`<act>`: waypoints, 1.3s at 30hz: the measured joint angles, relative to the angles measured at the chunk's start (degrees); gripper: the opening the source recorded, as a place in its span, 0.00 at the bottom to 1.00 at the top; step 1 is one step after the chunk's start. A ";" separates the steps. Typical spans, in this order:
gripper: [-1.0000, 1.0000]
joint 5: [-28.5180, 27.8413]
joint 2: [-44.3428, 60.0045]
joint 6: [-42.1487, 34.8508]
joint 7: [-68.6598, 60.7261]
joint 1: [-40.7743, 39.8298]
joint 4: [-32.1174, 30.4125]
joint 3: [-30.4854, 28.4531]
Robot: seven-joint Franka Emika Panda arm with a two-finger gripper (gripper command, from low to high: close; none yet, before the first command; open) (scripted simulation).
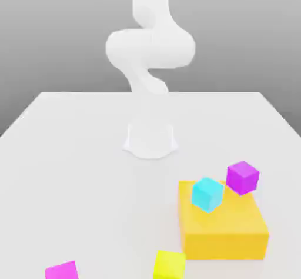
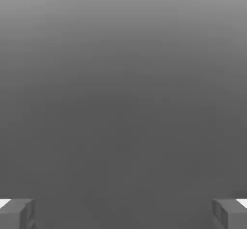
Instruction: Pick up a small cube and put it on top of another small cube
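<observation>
Nearest, at the exterior view's left, the small magenta cube (image 1: 62,271) is seen on the pale desk (image 1: 88,183), partly cut off by the lower edge. Toward the exterior view's right, a yellow cube (image 1: 169,265) is likewise cropped, near the front of a big yellow-orange block (image 1: 223,245). Over the block's top a cyan cube (image 1: 207,194) is seen, turned cornerwise; a violet-purple cube (image 1: 242,178) is noted by the far right corner, contact undetermined. Farther back, the white arm (image 1: 150,48) is mounted. In the hand view, the pincer (image 2: 123,216) is spread wide, nothing held.
</observation>
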 joint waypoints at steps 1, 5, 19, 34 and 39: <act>0.50 -0.54 2.26 0.53 2.04 -1.24 0.16 0.68; 0.50 -2.74 10.75 2.50 9.80 -5.64 0.78 2.98; 0.50 -9.31 39.83 9.31 35.74 -14.80 2.89 4.21; 0.50 -2.62 69.44 21.60 49.16 -17.56 5.64 1.82; 0.00 -2.75 70.94 22.87 49.29 -17.43 5.93 1.65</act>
